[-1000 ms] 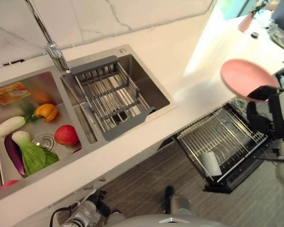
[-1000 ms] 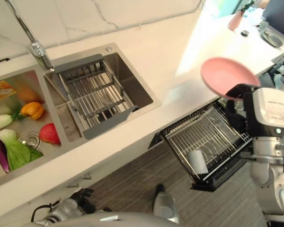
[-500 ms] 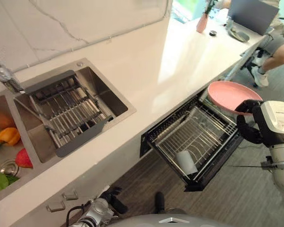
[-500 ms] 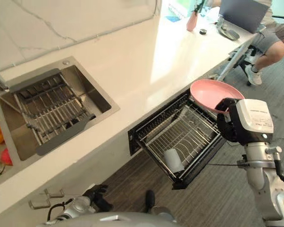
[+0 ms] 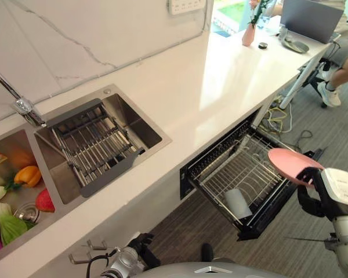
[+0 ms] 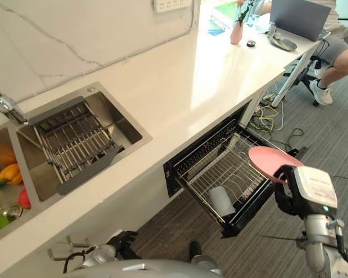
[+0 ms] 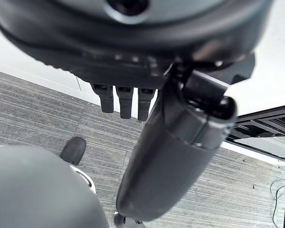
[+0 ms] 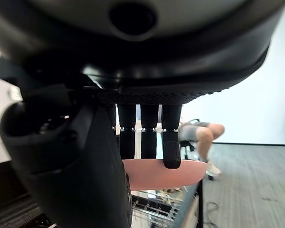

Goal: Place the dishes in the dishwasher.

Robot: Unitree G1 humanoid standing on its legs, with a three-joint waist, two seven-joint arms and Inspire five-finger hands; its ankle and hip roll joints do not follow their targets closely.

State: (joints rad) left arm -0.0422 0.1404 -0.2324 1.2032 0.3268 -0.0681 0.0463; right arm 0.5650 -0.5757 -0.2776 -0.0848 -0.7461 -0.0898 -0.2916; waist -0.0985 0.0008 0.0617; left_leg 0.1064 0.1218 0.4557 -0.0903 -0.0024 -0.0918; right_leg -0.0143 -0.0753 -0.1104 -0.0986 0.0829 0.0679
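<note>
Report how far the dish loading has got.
Done: the dishwasher rack is pulled out, with a white cup already in it. In hand: the right hand grips the pink plate over the rack's outer edge. Left: setting the plate into the rack. The left hand hangs idle.

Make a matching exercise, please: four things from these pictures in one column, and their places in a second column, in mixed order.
Things:
1. pink plate
2. white cup
3. grey drying rack
4. pink vase

Places:
a. in the sink basin
b. far end of the counter
c. held by the right robot hand
d. in the dishwasher rack

Pairs: 1-c, 2-d, 3-a, 4-b
</note>
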